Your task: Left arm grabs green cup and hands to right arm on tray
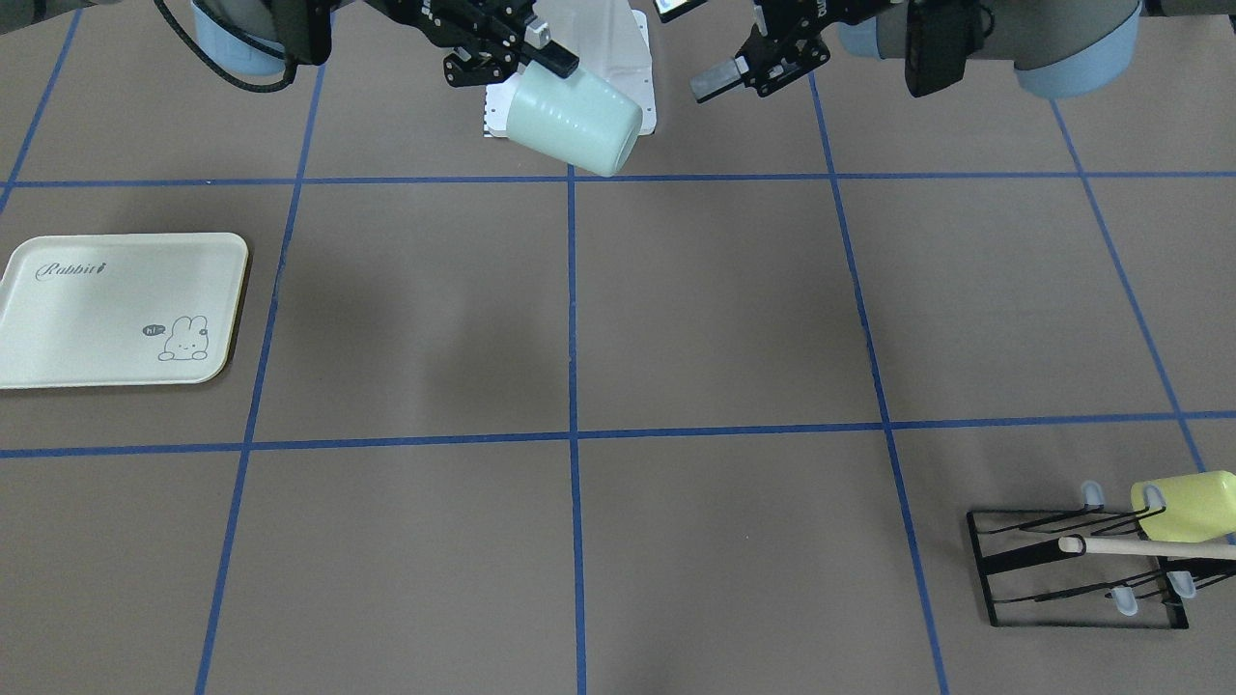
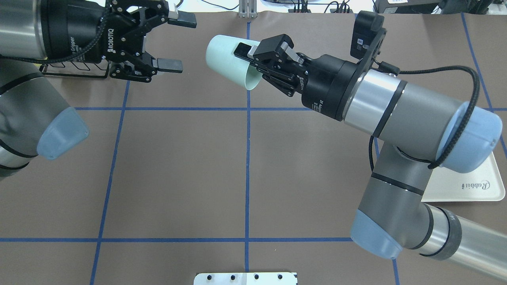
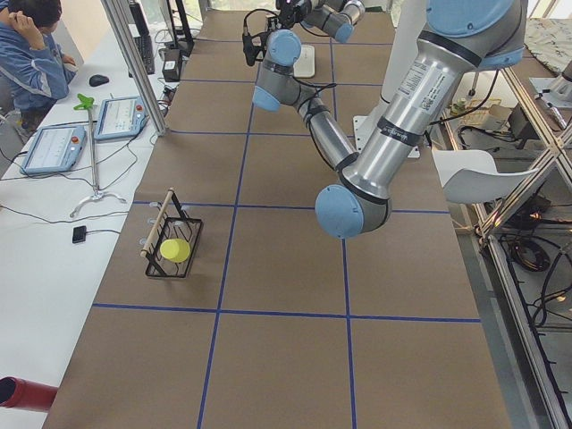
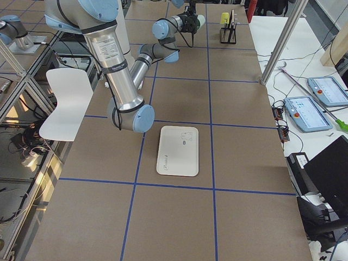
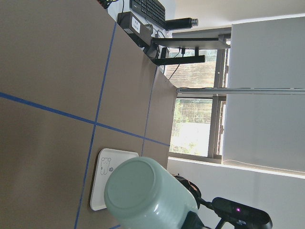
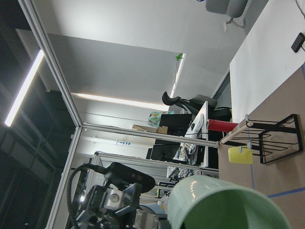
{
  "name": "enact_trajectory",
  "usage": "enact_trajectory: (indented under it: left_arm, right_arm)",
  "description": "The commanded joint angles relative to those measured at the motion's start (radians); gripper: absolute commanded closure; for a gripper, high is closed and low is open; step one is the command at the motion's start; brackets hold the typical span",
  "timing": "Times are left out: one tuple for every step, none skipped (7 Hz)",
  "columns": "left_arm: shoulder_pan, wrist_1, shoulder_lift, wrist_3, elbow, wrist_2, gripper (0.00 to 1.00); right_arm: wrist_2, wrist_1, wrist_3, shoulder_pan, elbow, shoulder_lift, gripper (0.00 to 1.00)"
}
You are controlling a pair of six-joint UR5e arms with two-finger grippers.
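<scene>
The pale mint-green cup (image 1: 575, 121) hangs in the air on its side over the middle of the table. My right gripper (image 1: 541, 63) is shut on its rim end, and it also shows from overhead (image 2: 246, 59) with the cup (image 2: 227, 59) pointing toward my left gripper. My left gripper (image 2: 176, 42) is open and empty a short way from the cup's base, not touching it; in the front view it (image 1: 697, 43) sits right of the cup. The left wrist view shows the cup's base (image 5: 143, 191). The cream tray (image 1: 116, 309) lies flat and bare, partly hidden under the right arm from overhead (image 2: 467, 186).
A black wire rack (image 1: 1072, 569) with a yellow-green cup (image 1: 1188, 507) and a wooden rod stands at the table's left end, behind my left gripper from overhead (image 2: 75, 69). A white base plate (image 1: 618, 48) lies at the table's robot edge. Blue tape lines cross the brown table.
</scene>
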Motion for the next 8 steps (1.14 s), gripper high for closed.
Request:
enact_trajectory:
  left_arm:
    - [0.001,-0.001,0.004,0.040,0.037,0.002,0.00]
    - [-0.001,0.010,0.006,0.089,0.060,0.005,0.00]
    - [0.001,0.012,0.038,0.145,0.082,0.006,0.00]
    - [0.001,0.013,0.107,0.260,0.085,0.006,0.00]
    - [-0.002,0.022,0.182,0.350,0.086,0.006,0.00]
    - [-0.013,0.059,0.217,0.434,0.087,0.006,0.00]
    - [-0.022,0.121,0.256,0.547,0.085,0.011,0.00]
    - [-0.028,0.187,0.308,0.684,0.083,0.055,0.00]
  right_arm:
    - [0.109,-0.259,-0.081,0.085,0.001,-0.001,1.00]
    - [0.143,-0.356,-0.140,0.114,0.000,-0.005,1.00]
    - [0.160,-0.438,-0.174,0.133,0.001,-0.026,1.00]
    - [0.186,-0.515,-0.228,0.160,0.009,-0.048,1.00]
    - [0.241,-0.620,-0.292,0.201,0.012,-0.048,1.00]
    - [0.286,-0.769,-0.384,0.241,0.032,-0.051,1.00]
    - [0.307,-0.908,-0.509,0.252,0.076,-0.082,1.00]
    - [0.315,-1.028,-0.620,0.272,0.099,-0.099,1.00]
